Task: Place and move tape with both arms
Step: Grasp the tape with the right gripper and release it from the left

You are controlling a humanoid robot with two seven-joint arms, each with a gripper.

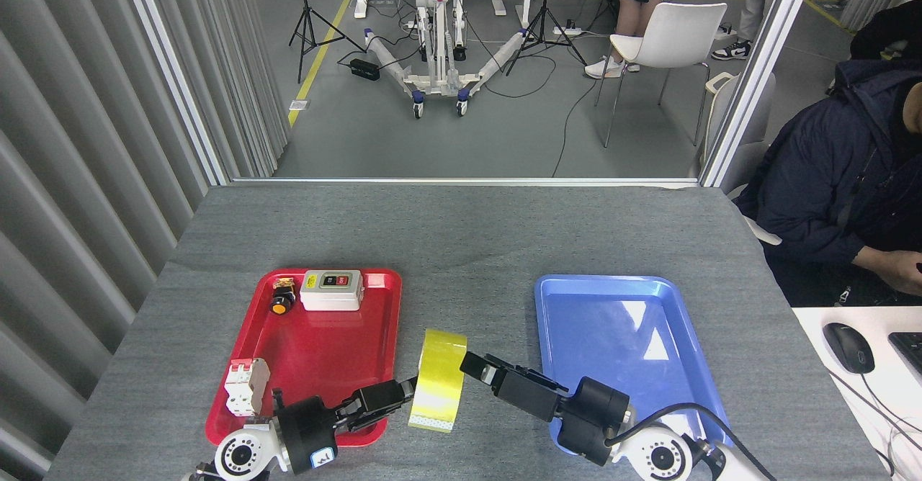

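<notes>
Tape (pixel 437 380) is held on edge above the grey tabletop (pixel 461 236), in the gap btw the red tray (pixel 317 355) and blue tray (pixel 627 351), nearer the red one. Its yellow band faces the camera; white strip w/ dots along the bottom edge.

Left gripper (pixel 412 389) comes in from lower left over the red tray's front corner, tip touching the tape's left side. Jaws look clamped on the roll's left rim, though the contact is partly hidden by the roll.

Right gripper (pixel 470 366) reaches in from lower right, tip at the tape's right side. Jaws seen lengthwise and dark; can't tell if wide or narrow.

Red tray holds a grey switch box (pixel 331 290), an orange-tipped button (pixel 281 299) beside it, and a white breaker (pixel 245 386) at the front left. Blue tray is bare.
</notes>
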